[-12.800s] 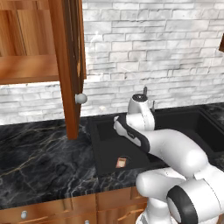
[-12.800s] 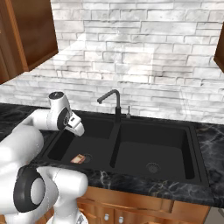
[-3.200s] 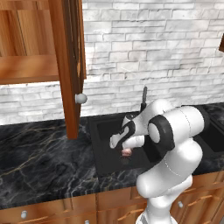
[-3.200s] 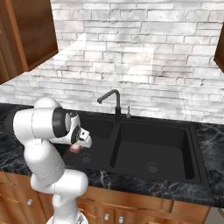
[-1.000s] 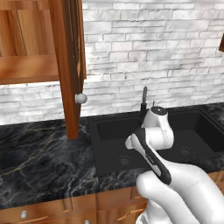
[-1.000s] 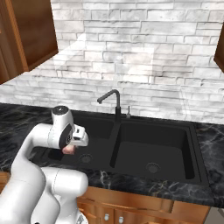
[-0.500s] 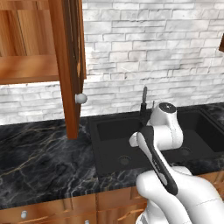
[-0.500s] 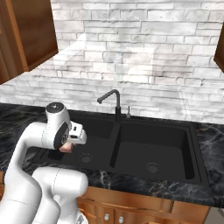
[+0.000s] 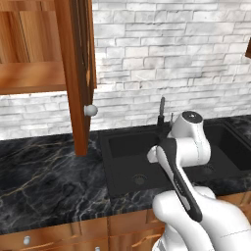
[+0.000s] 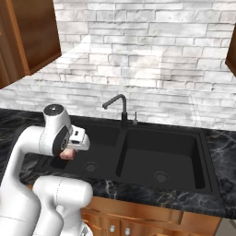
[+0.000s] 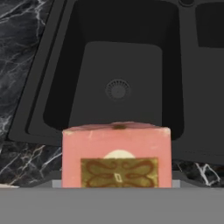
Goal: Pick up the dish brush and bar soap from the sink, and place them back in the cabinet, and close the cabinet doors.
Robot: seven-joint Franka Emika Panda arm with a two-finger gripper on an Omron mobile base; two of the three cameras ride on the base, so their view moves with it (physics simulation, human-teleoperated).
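Lifted clear of the sink [image 10: 198, 152] since the earlier frames, bar soap [image 11: 116, 155] now pinched in the gripper [image 10: 69, 152], above the left basin. Drain [image 11: 117, 89] directly below. Next: carry up and left toward the open cabinet [image 9: 29, 78] shelf. Keep grip firm; swing wide of the open cabinet door [image 9: 76, 73] and its knob [image 9: 90, 110]. Dish brush not located.

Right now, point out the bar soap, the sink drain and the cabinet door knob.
bar soap [image 11: 116, 155], hand view, front face.
sink drain [image 11: 117, 89], hand view, centre of grate.
cabinet door knob [image 9: 90, 110], left base view, round head.
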